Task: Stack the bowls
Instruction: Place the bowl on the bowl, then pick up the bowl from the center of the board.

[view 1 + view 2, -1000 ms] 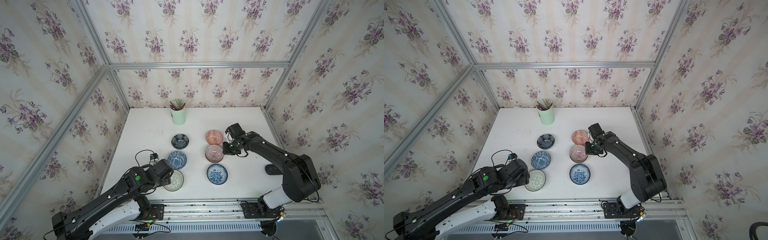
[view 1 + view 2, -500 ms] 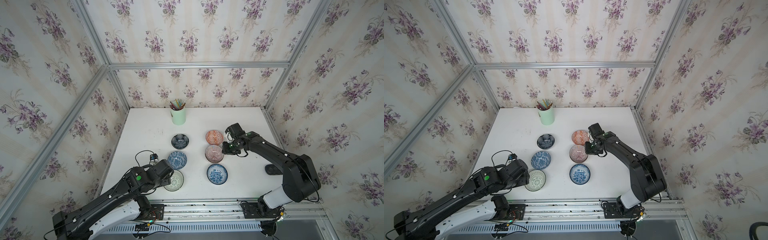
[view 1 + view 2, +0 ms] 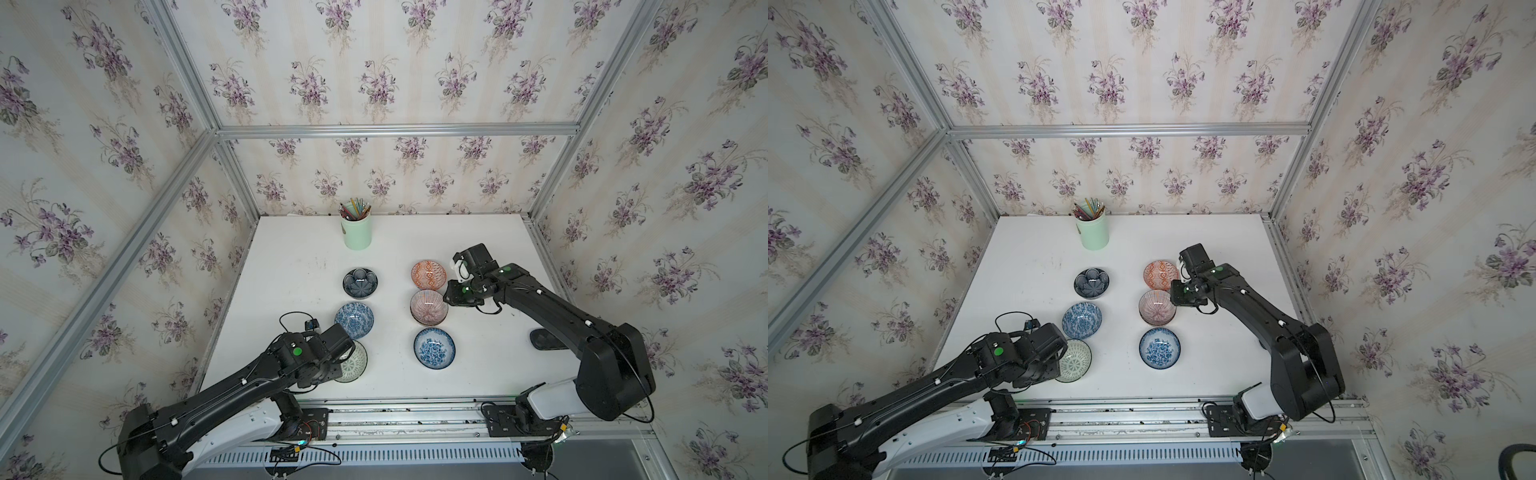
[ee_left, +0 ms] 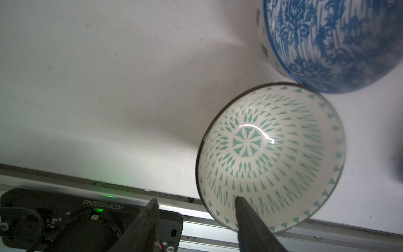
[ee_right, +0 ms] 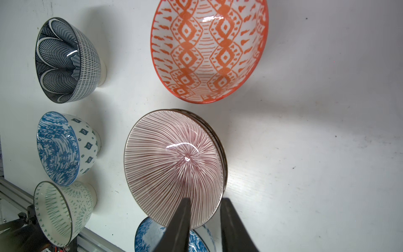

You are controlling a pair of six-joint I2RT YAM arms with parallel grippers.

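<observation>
The bowls stand in two columns in both top views. The left column has a dark navy bowl (image 3: 360, 283), a blue floral bowl (image 3: 354, 320) and a white lattice bowl (image 3: 355, 361). The right column has an orange bowl (image 3: 428, 274), a mauve lined bowl (image 3: 429, 306) and another blue floral bowl (image 3: 434, 348). The mauve bowl (image 5: 174, 165) sits nested in another bowl, whose rim shows beneath it. My right gripper (image 5: 206, 199) is open a little, its fingers straddling the mauve rim. My left gripper (image 4: 195, 198) is open, with one finger inside the lattice bowl (image 4: 270, 152) and one outside.
A mint-green cup of pencils (image 3: 356, 232) stands at the back of the white table. A flat black object (image 3: 546, 338) lies at the right near my right arm. The aluminium rail (image 3: 395, 409) runs along the front edge, and wallpapered walls close three sides.
In the top views all the bowls stay where they were, but my left gripper has moved down and my right gripper up a little.
</observation>
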